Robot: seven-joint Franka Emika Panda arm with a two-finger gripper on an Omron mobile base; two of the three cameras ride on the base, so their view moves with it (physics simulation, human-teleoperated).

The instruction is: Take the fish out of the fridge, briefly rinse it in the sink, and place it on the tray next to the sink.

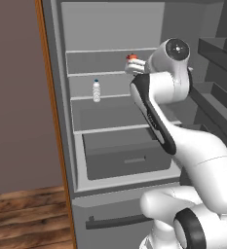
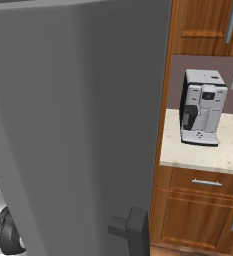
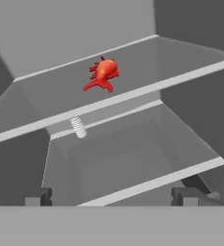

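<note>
The fridge [image 1: 120, 121] stands open, a tall grey appliance with a smooth grey interior, pale-edged flat shelves, a wide drawer below them and a dark bar handle on its lower section. The fish [image 3: 103, 74], small, bright red-orange and glossy with stubby fins and a forked tail, lies flat on the upper shelf of the fridge, toward the right side as seen from the left base view. In the hand view its long axis runs diagonally across the shelf, rounded head toward the back wall of the fridge and tail toward the shelf's front edge. One shelf below the fish and to its left stands a small clear water bottle [image 1: 96, 91] with a blue cap, upright. The white arm rises from beside the fridge's lower section, bends at a dark-jointed elbow and reaches into the fridge at the height of the fish's shelf. The claw [image 3: 116, 196] is released, its two small dark fingertips spread wide apart, well short of the fish and touching nothing. Right of the fridge, a silver coffee machine [image 2: 202, 107] sits on a pale speckled desk [image 2: 208, 152] over wooden cabinets.
</note>
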